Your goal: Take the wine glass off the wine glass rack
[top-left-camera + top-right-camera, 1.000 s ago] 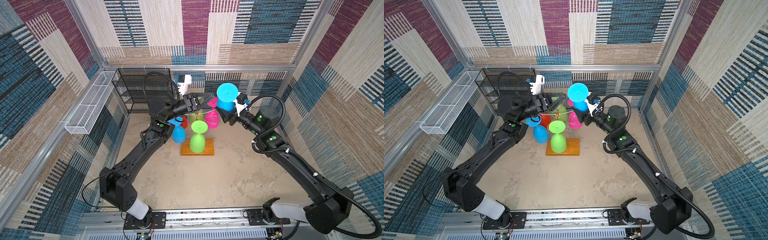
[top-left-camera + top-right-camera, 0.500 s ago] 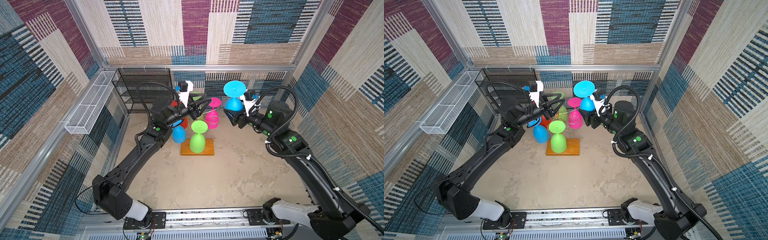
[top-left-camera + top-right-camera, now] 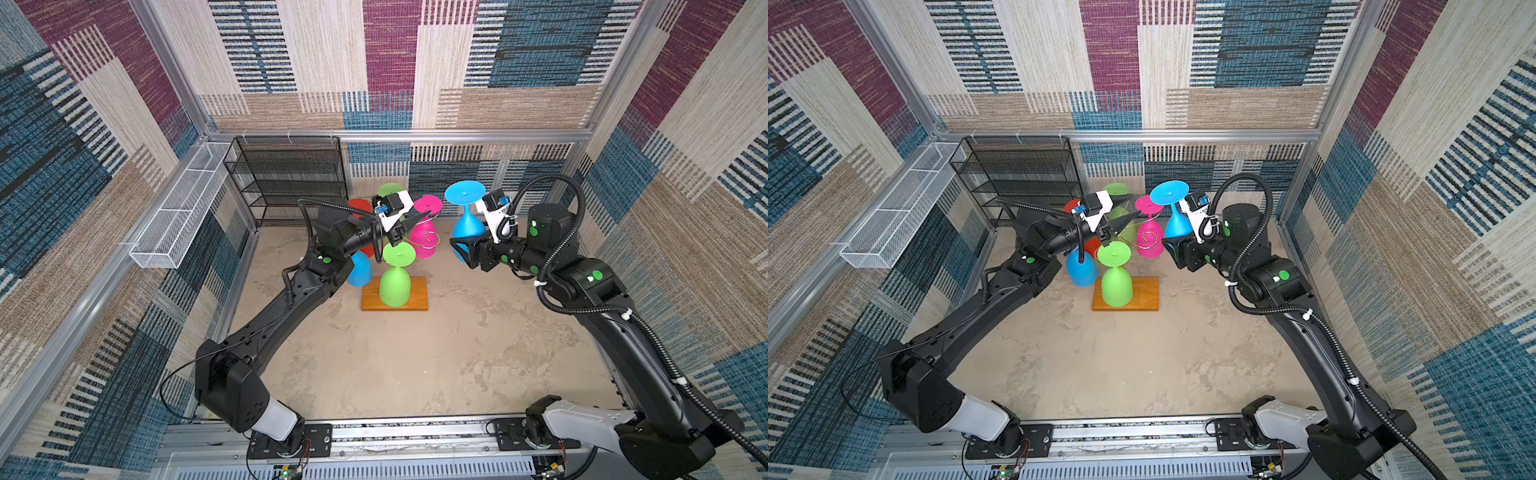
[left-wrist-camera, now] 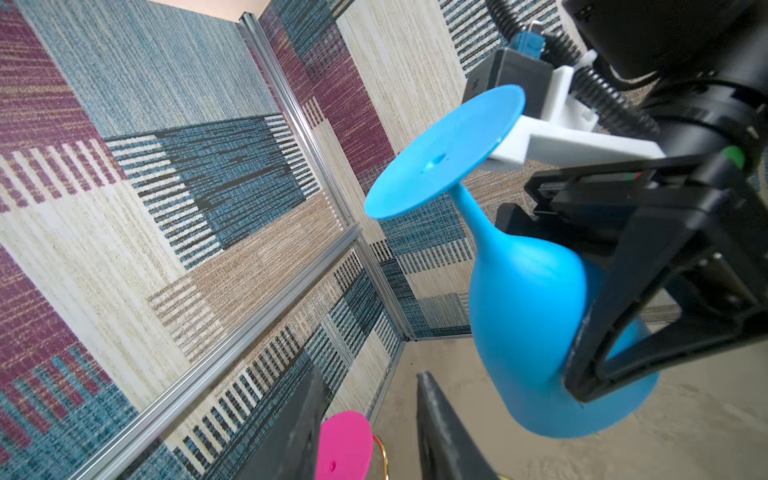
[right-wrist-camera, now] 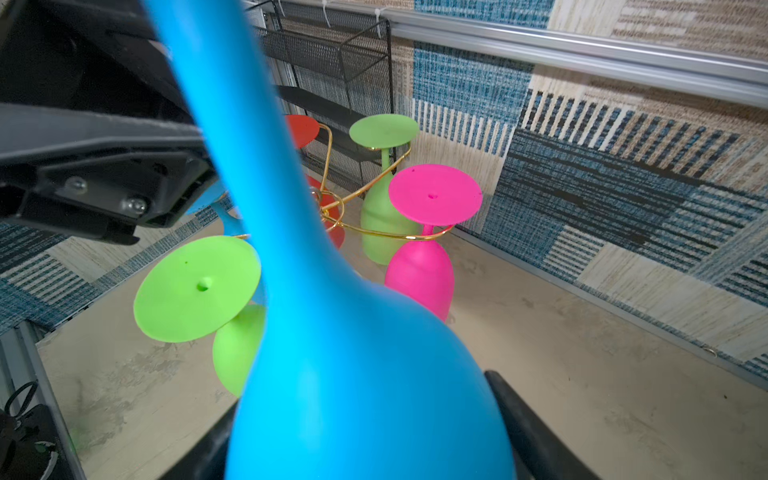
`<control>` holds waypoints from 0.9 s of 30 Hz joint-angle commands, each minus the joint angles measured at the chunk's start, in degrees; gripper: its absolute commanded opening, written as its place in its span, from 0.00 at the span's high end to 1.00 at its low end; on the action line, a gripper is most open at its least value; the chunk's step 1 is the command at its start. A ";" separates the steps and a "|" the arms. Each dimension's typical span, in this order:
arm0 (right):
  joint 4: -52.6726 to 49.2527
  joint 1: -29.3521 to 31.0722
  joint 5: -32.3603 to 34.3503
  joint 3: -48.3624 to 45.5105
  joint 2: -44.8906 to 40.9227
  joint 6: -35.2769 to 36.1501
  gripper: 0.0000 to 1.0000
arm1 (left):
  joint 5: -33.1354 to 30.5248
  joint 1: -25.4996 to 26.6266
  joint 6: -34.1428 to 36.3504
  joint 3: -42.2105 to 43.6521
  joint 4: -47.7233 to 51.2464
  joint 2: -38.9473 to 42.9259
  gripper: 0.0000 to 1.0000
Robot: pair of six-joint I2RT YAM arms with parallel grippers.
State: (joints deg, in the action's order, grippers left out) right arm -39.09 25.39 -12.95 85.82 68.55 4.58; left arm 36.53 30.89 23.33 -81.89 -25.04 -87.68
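Grips the blue wine glass (image 3: pixel 467 218) by the bowl in the right gripper (image 3: pixel 463 249), black fingers (image 5: pixel 532 424) pressed on either side. Holds it upside down, round foot on top, mouth facing the sandy floor (image 3: pixel 415 365). Has it fully off the rack (image 3: pixel 417 291), out to the right of it in both top views, near but touching none of the gold arms.

Over on the other side, has the left gripper (image 3: pixel 409 227) up at the top of the rack, just above the foot of the front green glass (image 3: pixel 395 286), jaws parted, nothing pinched between them. Looks straight across in the left wrist view at the held glass.

Counts five more hanging foot-up on the gold arms: the pink glass (image 3: pixel 417 245), the front green glass, the back green glass (image 3: pixel 390 189), the red glass (image 3: pixel 359 205), the second blue glass (image 3: pixel 359 270). Spots one gold curl (image 3: pixel 433 240) bare, overlapping the pink glass in both top views. Stands the rack on its wooden base, mid-floor, in front of the black mesh shelf (image 3: pixel 291 178), white wire basket (image 3: pixel 183 208) along the left wall.
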 commanded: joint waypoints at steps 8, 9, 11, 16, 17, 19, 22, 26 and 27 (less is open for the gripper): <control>-2.70 0.05 -4.53 -0.74 1.52 -3.11 0.58 | 5.68 0.53 7.14 -0.06 -9.46 -1.87 0.61; -2.66 0.05 -4.66 -0.91 1.61 -3.15 0.59 | 6.76 0.57 7.51 -0.03 -9.42 -1.91 0.61; -2.34 0.06 -4.93 -1.18 1.67 -3.20 0.59 | 8.73 0.57 7.91 0.11 -10.53 -2.05 0.61; -2.63 0.15 -6.66 -0.92 2.67 -2.96 0.60 | 10.84 0.66 8.11 -0.55 -10.74 -2.73 0.61; -2.89 0.11 -6.82 -0.71 2.88 -3.01 0.60 | 10.79 0.70 8.28 -0.46 -10.94 -2.80 0.61; -3.25 0.10 -7.00 -0.59 3.10 -2.84 0.61 | 10.75 0.70 8.31 -0.47 -11.34 -2.88 0.62; -3.53 0.13 -7.24 -0.59 3.15 -2.84 0.61 | 11.01 0.75 8.38 -0.94 -11.45 -3.28 0.63; -3.71 0.10 -7.58 -0.69 3.14 -3.05 0.62 | 11.88 0.83 8.35 -1.94 -11.14 -4.07 0.68; -3.71 0.13 -7.57 -0.66 3.04 -3.13 0.62 | 12.05 0.92 8.33 -2.18 -11.00 -4.32 0.68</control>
State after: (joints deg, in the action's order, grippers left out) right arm -43.33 25.50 -19.64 84.73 71.68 2.22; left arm 46.94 31.66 30.44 -83.24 -34.35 -91.53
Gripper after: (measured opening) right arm 0.754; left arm 0.322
